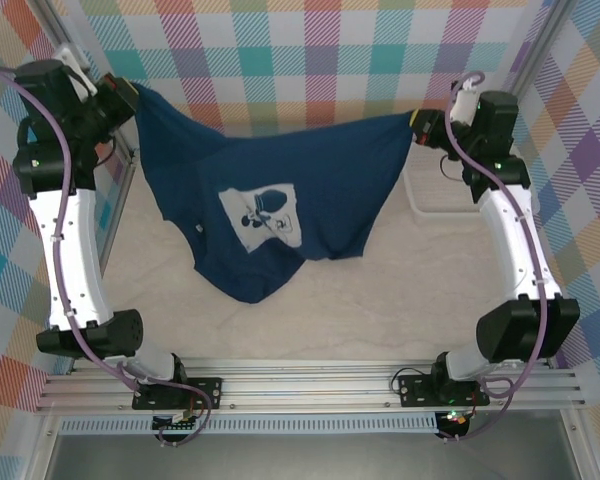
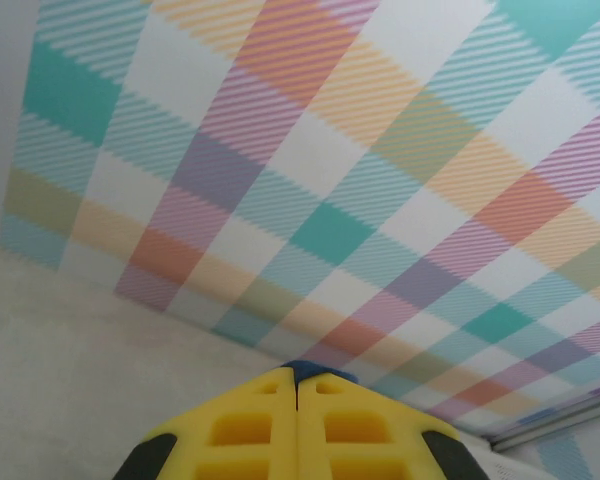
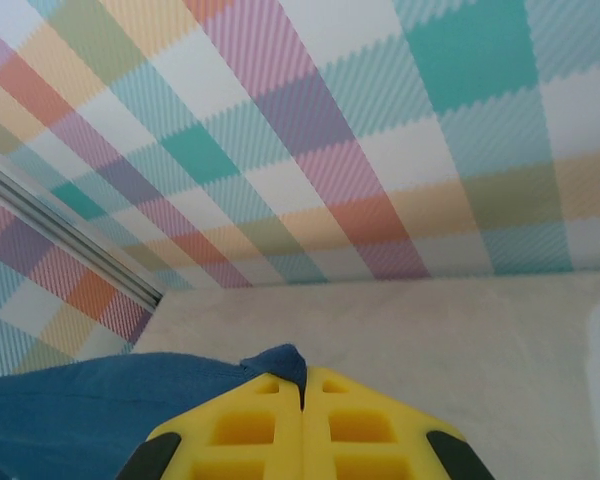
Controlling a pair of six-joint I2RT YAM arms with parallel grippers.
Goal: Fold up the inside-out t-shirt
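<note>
soft navy t-shirt (image 1: 325,170) hangs stretched, saggy bottom on pale table (image 1: 390,310) middle | left gripper (image 1: 130,97) pinches one corner | right gripper (image 1: 418,125) pinches other

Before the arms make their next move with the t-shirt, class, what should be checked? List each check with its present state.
1. The left gripper shut on the t-shirt: ok, blue cloth peeks out between its fingertips.
2. The right gripper shut on the t-shirt: ok.
3. The t-shirt spread between both grippers: ok, though it sags in the middle.
4. Its lower edge clear of the table: cannot tell from above.
5. The white print in sight: ok.
</note>
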